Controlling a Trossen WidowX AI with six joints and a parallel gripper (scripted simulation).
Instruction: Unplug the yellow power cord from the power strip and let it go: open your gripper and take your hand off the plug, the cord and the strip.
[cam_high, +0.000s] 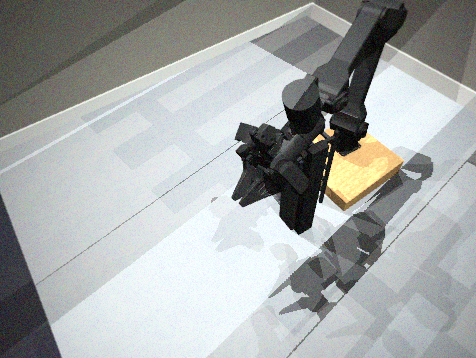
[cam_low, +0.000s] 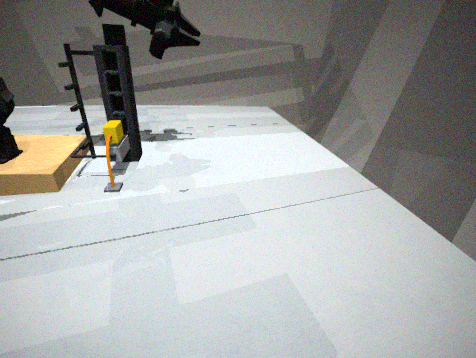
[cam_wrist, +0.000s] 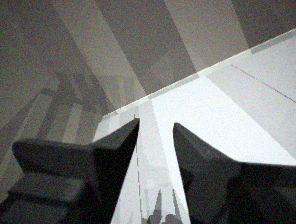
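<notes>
The yellow plug (cam_low: 113, 131) sits against the lower part of the upright black power strip (cam_low: 129, 100) (cam_high: 298, 215), above a small grey block. The orange cord (cam_low: 109, 167) runs from the plug down to a small grey plate on the table. The plug and cord are hidden in the top view. My gripper (cam_high: 239, 202) (cam_low: 199, 38) (cam_wrist: 156, 124) is partly open, with nothing between its fingers. It hangs high above the table, well above the plug and off to one side, and touches none of these things.
A thin black frame with pegs (cam_low: 78, 95) stands beside the strip. A thick wooden slab (cam_high: 367, 167) (cam_low: 30, 155) lies under the arm's base. The small grey plate (cam_low: 113, 188) lies at the cord's lower end. The table's edge (cam_wrist: 175, 85) shows beyond my fingertips.
</notes>
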